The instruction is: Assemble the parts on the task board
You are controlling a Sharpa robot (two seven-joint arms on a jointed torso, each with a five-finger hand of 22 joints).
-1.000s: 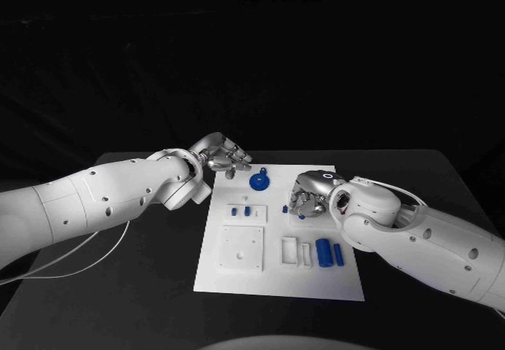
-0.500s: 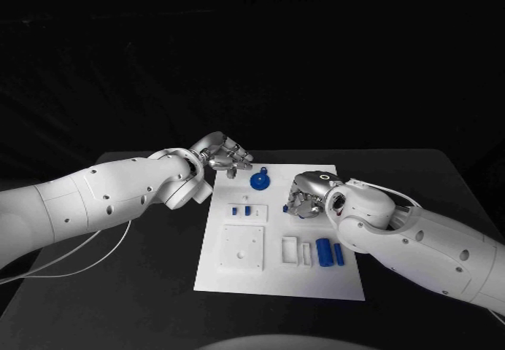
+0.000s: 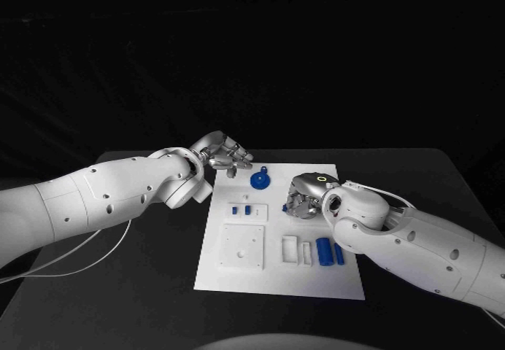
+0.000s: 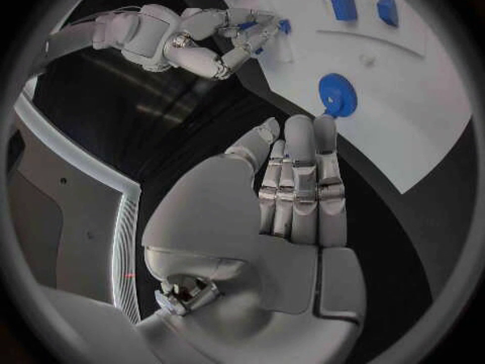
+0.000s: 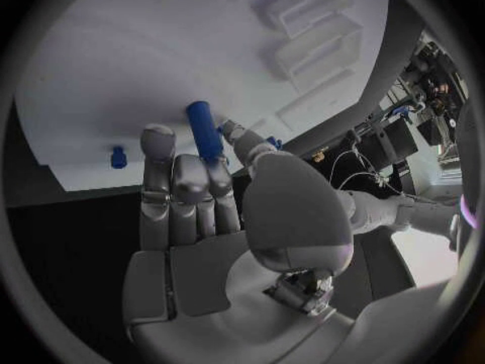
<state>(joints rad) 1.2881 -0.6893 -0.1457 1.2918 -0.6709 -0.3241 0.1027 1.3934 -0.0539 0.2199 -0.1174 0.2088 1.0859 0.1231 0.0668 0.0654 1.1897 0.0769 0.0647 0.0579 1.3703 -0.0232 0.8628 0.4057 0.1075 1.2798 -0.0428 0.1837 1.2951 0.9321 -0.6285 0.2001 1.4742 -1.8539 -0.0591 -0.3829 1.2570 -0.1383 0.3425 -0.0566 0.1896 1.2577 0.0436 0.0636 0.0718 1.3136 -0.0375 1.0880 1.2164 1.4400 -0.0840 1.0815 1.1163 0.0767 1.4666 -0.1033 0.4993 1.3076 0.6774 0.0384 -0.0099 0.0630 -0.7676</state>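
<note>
- Change, right arm: compared with the head-view frames of a second earlier, the right hand [image 3: 304, 195] has lowered slightly toward the flat white rectangular task board [image 3: 242, 281]. The wrist has also rolled, so its lit ring now faces more upward.
- Change, left arm: the left hand [image 3: 223, 156] shows no displacement over the same interval. The parts on the board also lie as before.
- Meaning for the task: judged from the frames, the right hand is carrying a part toward a seat on the board. No insertion is yet visible.
- Right hand pose: in the right wrist view the hand [image 5: 217, 218] has its fingers [image 5: 174, 188] closed side by side around a small blue cylindrical peg [image 5: 205, 132]. The peg stands out beyond the fingertips, above the white board surface.
- Left hand pose: in the left wrist view the hand [image 4: 273, 218] holds nothing. Its fingers [image 4: 299, 170] are extended, lying close together, over the black counter [image 3: 126, 292] just beside the board's far corner.
- Part locations: a round blue disc-shaped part [image 3: 260, 180] lies on the board between the two hands, near the fingertips of both. Two blue cylinders [image 3: 329, 251] lie on the near side of the right hand, close to its wrist.
- Two small blue blocks [image 3: 242, 211] sit in a white raised fixture to the left-arm side of the right hand's fingers.
</note>
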